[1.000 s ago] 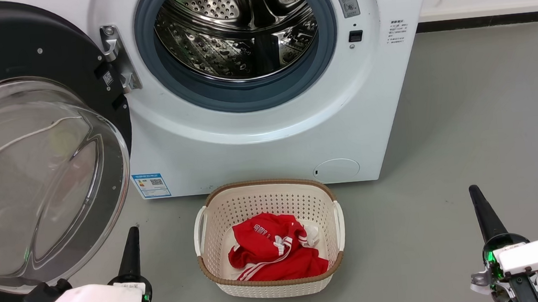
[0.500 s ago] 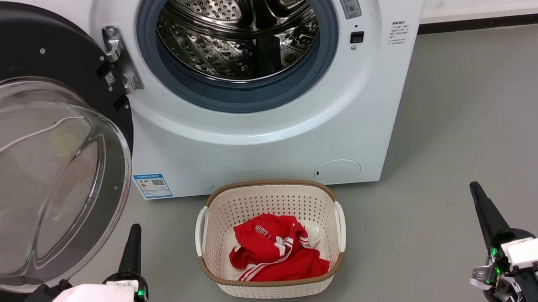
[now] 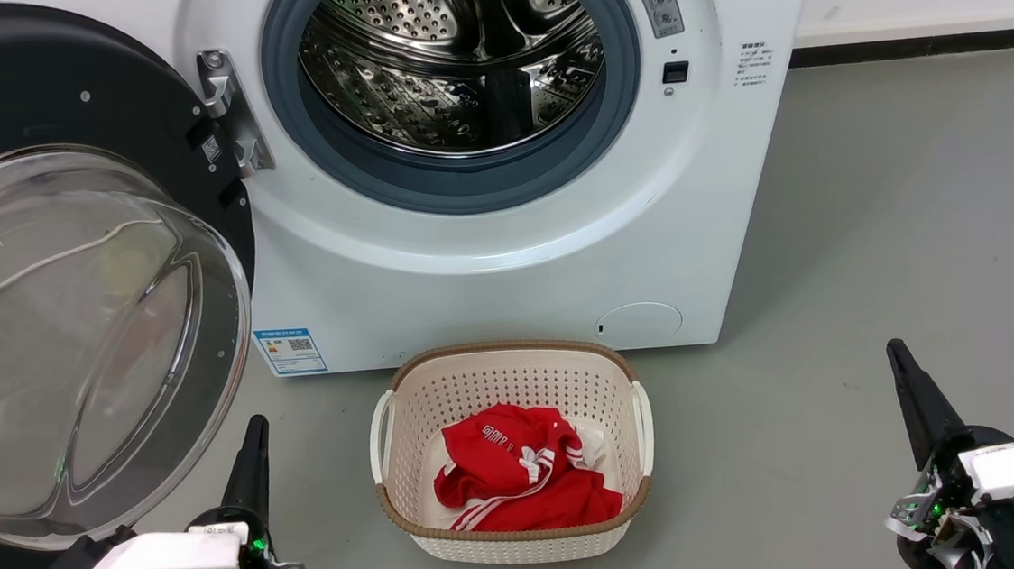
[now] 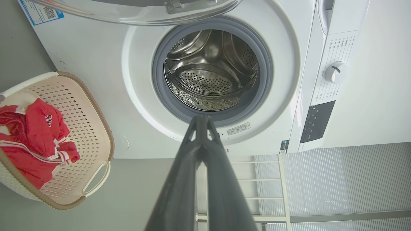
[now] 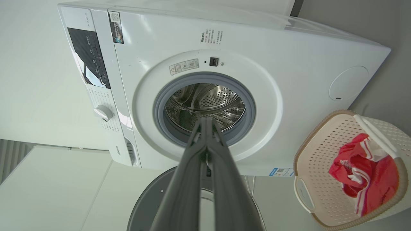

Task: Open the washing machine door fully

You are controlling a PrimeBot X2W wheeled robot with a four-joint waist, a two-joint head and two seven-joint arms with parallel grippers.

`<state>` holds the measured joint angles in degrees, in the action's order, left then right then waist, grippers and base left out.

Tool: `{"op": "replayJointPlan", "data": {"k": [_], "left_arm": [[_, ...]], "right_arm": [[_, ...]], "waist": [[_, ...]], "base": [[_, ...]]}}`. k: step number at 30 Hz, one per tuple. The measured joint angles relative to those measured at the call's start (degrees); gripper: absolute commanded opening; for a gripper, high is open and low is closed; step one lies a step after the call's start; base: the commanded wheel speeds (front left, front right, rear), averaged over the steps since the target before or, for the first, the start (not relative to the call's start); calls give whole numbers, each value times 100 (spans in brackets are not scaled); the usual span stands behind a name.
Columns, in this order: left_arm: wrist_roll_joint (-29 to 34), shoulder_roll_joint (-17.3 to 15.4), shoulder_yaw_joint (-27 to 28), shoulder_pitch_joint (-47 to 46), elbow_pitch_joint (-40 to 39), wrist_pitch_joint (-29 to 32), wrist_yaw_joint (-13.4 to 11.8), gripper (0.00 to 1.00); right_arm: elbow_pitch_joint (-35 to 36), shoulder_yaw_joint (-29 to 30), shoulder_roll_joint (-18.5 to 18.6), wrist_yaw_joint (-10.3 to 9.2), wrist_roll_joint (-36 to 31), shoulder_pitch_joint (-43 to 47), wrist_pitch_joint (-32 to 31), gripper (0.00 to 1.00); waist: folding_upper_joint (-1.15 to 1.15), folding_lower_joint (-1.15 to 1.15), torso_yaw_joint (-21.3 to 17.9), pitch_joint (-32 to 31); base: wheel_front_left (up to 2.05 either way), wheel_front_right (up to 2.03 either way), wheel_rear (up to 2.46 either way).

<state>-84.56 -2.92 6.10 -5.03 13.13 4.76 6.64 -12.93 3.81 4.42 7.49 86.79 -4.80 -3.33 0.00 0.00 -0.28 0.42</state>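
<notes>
at lower left the left gripper (image 3: pixel 253 428) has its two long dark fingers pressed together, empty; likewise the right gripper (image 3: pixel 895 352) at lower right; both sit slightly higher in frame than a second ago, the scene drifting with the camera; between them, a cream perforated plastic laundry basket (image 3: pixel 512 349); the round glossy black washing machine door (image 3: pixel 68 337) fills the left, its angle to the big white washing machine (image 3: pixel 515 266) unchanged, seemingly fully open; its glass rim hangs near the left gripper; bare grey floor (image 3: pixel 901 226) at right leaves room.

Head camera drifting slightly, the washing machine (image 3: pixel 506 266), the washing machine door (image 3: pixel 77 345) and the laundry basket (image 3: pixel 512 349) sliding a touch right and down in frame, left gripper (image 3: pixel 256 428) edging up as its wrist pulls left, right gripper (image 3: pixel 896 353) edging up as its wrist pulls right.
</notes>
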Motion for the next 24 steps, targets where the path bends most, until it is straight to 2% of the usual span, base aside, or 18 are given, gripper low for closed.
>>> {"op": "replayJointPlan", "data": {"k": [18, 24], "left_arm": [[-760, 1, 40, -90, 97, 174, 77, 0], [-780, 1, 41, -98, 100, 181, 85, 0]], "right_arm": [[-99, 78, -8, 0, 697, -87, -168, 0], [-102, 92, -15, 0, 711, -90, -175, 0]], "waist": [[0, 0, 28, -24], [0, 0, 28, -24]], "base": [[0, 0, 0], [0, 0, 0]]}}
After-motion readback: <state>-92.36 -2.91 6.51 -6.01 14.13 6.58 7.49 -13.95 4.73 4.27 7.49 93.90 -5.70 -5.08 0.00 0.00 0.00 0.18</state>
